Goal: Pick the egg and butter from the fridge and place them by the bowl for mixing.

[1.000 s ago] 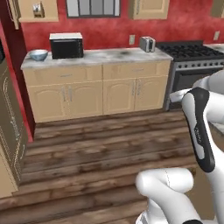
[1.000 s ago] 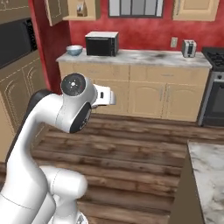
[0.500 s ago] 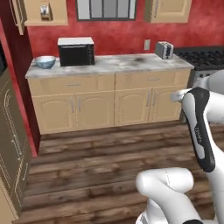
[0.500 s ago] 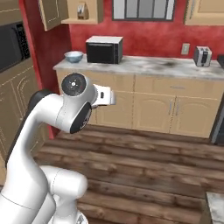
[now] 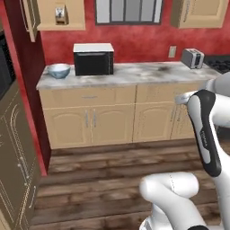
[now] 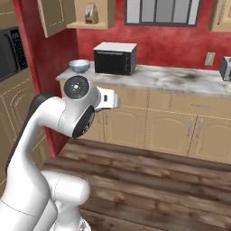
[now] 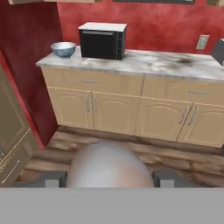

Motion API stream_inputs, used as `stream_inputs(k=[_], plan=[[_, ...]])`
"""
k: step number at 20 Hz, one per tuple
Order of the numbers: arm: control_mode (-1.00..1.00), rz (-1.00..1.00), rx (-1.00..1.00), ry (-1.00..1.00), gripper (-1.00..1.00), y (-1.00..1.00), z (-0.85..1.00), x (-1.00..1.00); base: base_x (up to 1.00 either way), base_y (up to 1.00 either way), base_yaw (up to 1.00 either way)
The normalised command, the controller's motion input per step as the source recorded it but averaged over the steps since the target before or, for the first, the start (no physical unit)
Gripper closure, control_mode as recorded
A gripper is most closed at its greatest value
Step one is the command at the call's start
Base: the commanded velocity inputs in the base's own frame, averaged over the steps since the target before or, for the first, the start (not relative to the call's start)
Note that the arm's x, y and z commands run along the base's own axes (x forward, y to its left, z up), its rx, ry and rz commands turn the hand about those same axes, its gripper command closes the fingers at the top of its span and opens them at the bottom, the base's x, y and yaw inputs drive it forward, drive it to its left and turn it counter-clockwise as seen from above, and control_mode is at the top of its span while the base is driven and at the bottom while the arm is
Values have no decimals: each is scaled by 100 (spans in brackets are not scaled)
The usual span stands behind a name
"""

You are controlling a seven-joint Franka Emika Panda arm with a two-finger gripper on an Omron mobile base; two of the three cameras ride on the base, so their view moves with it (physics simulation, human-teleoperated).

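In the hand view, the egg (image 7: 107, 164), a pale pinkish-grey rounded lump, sits low and centre between my two dark fingertips (image 7: 50, 178). My gripper (image 7: 109, 177) is shut on it. The bowl (image 7: 63, 48), blue-grey outside and white inside, stands at the left end of the marble counter (image 7: 175, 65), beside a black microwave (image 7: 102, 40). It also shows as the bowl (image 5: 59, 70) in the left base view and the bowl (image 6: 79, 66) in the right base view. The butter and the fridge are out of view.
A toaster (image 5: 192, 58) stands at the counter's right end, near a stove corner. Beige cabinet doors run below the counter. A red wall post (image 5: 27, 90) and tall cabinet with a built-in oven (image 6: 11, 54) flank the left. Wooden floor (image 5: 112, 166) lies between me and the counter.
The whole scene has shifted in both base views: the base has driven, so the counter with the bowl and microwave now lies further right and looks larger. The arm's pose looks unchanged.
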Motion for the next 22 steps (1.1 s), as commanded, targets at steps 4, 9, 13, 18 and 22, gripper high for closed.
stream_inputs(k=[4, 9, 13, 18, 22], plan=[[100, 0, 0, 0, 100, 0, 0, 0, 80, 35, 21], [100, 0, 0, 0, 100, 0, 0, 0, 74, 48, 17], [100, 0, 0, 0, 100, 0, 0, 0, 74, 71, 1], [100, 0, 0, 0, 100, 0, 0, 0, 66, 77, 0], [100, 0, 0, 0, 100, 0, 0, 0, 64, 65, 0]])
